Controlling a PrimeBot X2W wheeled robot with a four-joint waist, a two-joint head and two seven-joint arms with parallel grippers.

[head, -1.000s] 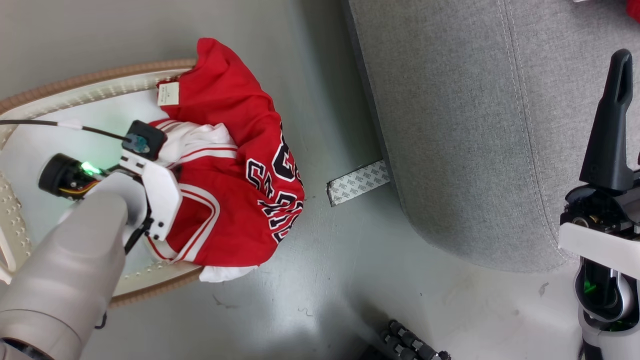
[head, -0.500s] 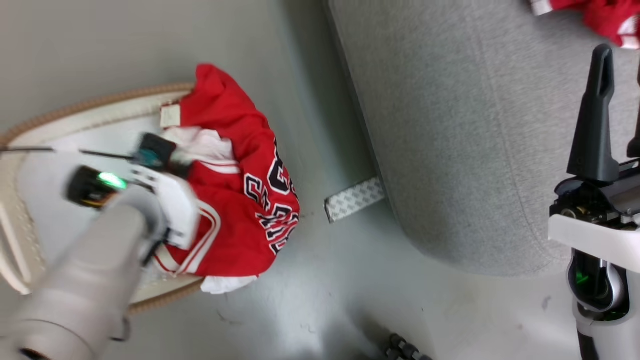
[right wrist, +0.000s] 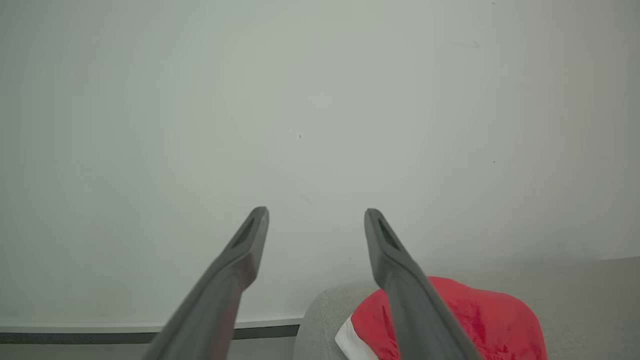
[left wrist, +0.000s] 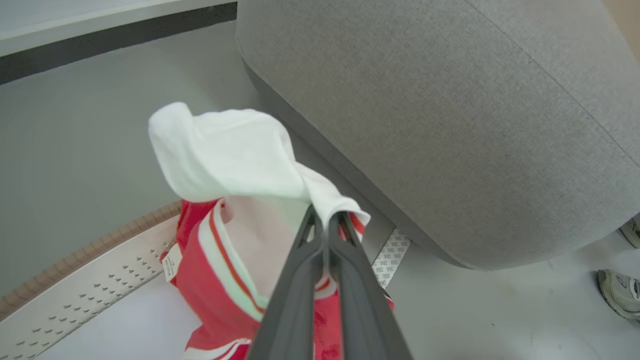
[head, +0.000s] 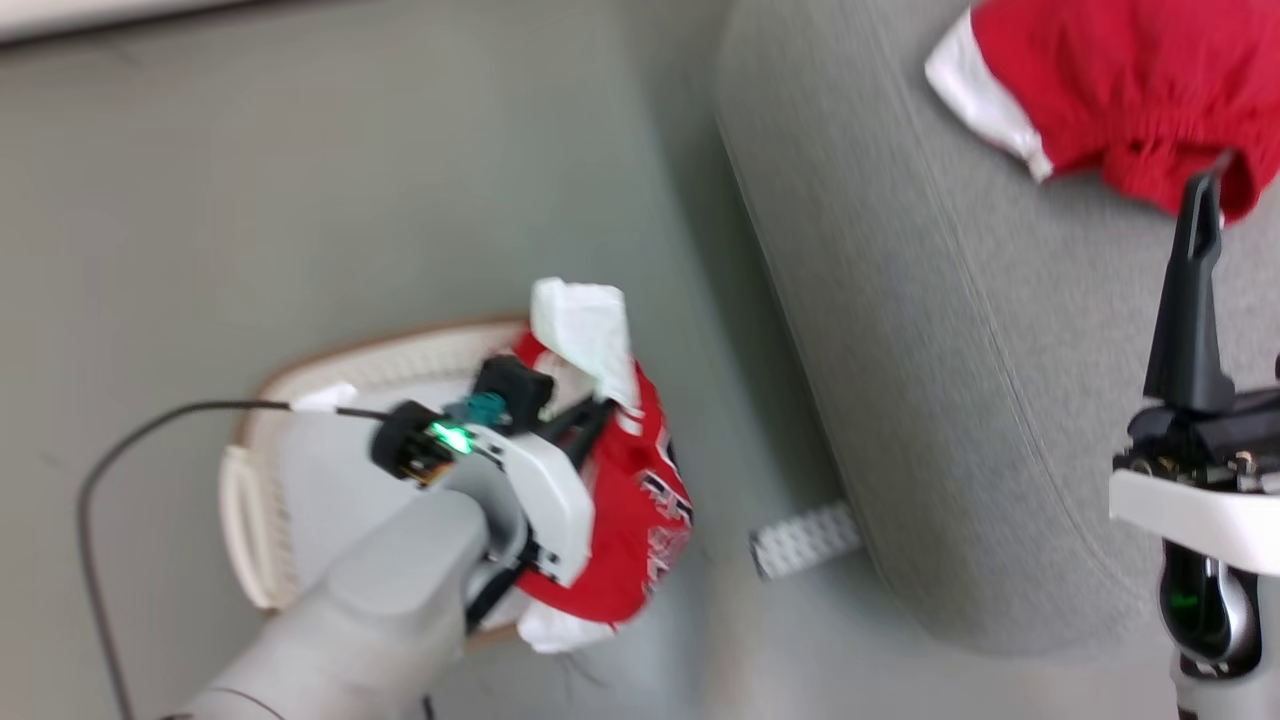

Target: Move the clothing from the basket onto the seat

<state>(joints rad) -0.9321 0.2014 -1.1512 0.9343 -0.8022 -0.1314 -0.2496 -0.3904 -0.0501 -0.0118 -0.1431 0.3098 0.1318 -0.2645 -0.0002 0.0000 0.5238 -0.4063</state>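
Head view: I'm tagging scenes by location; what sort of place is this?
Likely a home-style room or a lab mock-up of one: grey upholstered seat, plastic laundry basket on a bare grey floor, and red clothing.

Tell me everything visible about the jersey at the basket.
The jersey is red fabric with white trim, red-and-white stripes, black-and-white lettering and a small tag. It lies crumpled in the basket, spilling over its rim beside the seat. The left gripper is shut on a white fold, raised above the rest.
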